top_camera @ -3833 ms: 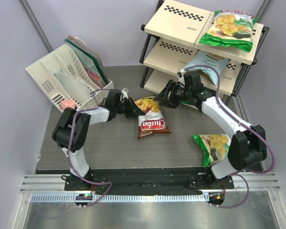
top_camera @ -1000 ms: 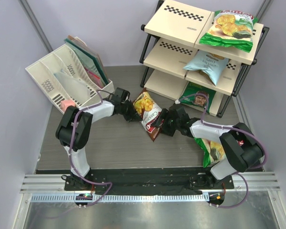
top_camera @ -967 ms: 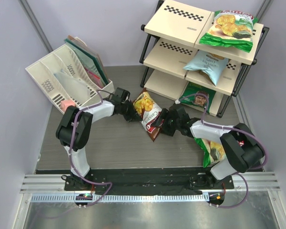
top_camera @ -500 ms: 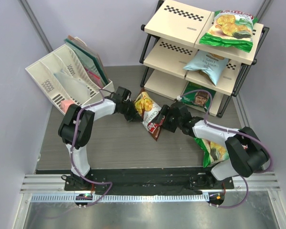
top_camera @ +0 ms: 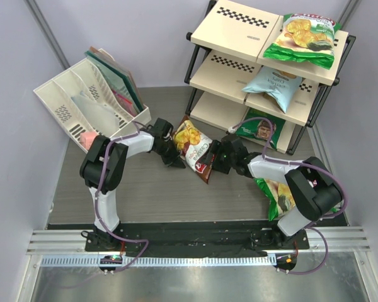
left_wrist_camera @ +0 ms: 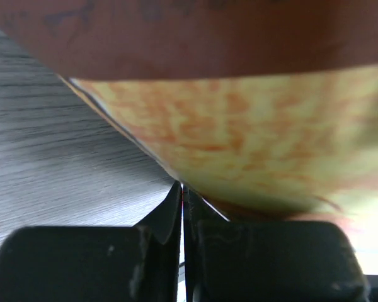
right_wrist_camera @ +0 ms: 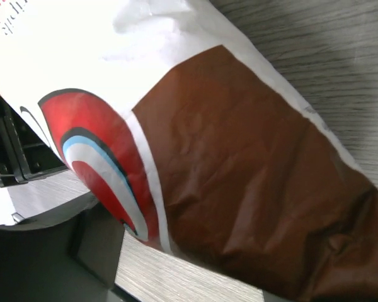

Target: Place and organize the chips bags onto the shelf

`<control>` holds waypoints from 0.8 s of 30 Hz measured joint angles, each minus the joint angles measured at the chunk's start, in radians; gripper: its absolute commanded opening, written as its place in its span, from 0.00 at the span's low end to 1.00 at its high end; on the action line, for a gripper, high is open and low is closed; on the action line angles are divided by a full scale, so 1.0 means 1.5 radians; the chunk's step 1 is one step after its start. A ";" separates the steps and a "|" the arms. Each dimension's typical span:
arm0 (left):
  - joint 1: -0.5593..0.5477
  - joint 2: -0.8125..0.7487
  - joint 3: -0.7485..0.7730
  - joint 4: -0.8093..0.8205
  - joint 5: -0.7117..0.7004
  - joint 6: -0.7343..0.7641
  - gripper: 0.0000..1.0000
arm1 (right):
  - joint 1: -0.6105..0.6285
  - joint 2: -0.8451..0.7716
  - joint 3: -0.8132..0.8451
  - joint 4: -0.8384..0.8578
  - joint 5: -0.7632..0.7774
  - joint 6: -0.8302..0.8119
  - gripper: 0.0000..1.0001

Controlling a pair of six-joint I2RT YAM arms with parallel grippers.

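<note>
The dark brown Chuba bag [top_camera: 196, 151] rests at a slant on the table between my two grippers. My left gripper [top_camera: 172, 153] is shut beside its left long edge; in the left wrist view the fingers [left_wrist_camera: 157, 245] meet under the yellow chip picture [left_wrist_camera: 258, 138]. My right gripper [top_camera: 218, 156] is at the bag's lower end. In the right wrist view the bag [right_wrist_camera: 239, 176] covers the jaws and one finger [right_wrist_camera: 91, 248] stands far to the left. The shelf [top_camera: 236, 28] holds a green-and-white bag [top_camera: 302, 39] on top, a light blue bag [top_camera: 274, 85] in the middle and a green bag [top_camera: 259, 129] at the bottom.
Another green bag [top_camera: 278, 196] lies on the table under my right arm. The white slotted organizer [top_camera: 82, 104] with folders and a pink object [top_camera: 88, 136] stands at the back left. Grey walls close in both sides.
The brown bag lay flat on the table; now it is turned at a slant, still on the table. My right gripper came from the shelf to the bag's lower end. In the last second the bag shifted slightly up-left.
</note>
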 measured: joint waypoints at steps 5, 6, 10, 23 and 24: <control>0.000 0.001 0.000 -0.003 0.001 0.005 0.00 | 0.000 0.004 0.008 0.000 -0.008 -0.009 0.45; 0.000 0.001 0.000 -0.003 0.002 0.006 0.00 | 0.000 0.004 0.010 0.002 -0.011 -0.010 0.40; 0.002 0.001 0.000 -0.007 0.002 0.006 0.00 | 0.000 0.004 0.014 0.021 -0.027 -0.012 0.02; 0.030 -0.073 -0.023 -0.075 -0.024 0.033 0.24 | -0.002 0.004 0.015 0.043 -0.075 -0.016 0.01; 0.036 -0.093 -0.023 -0.086 -0.032 0.038 0.38 | -0.002 0.004 0.015 0.043 -0.085 -0.013 0.01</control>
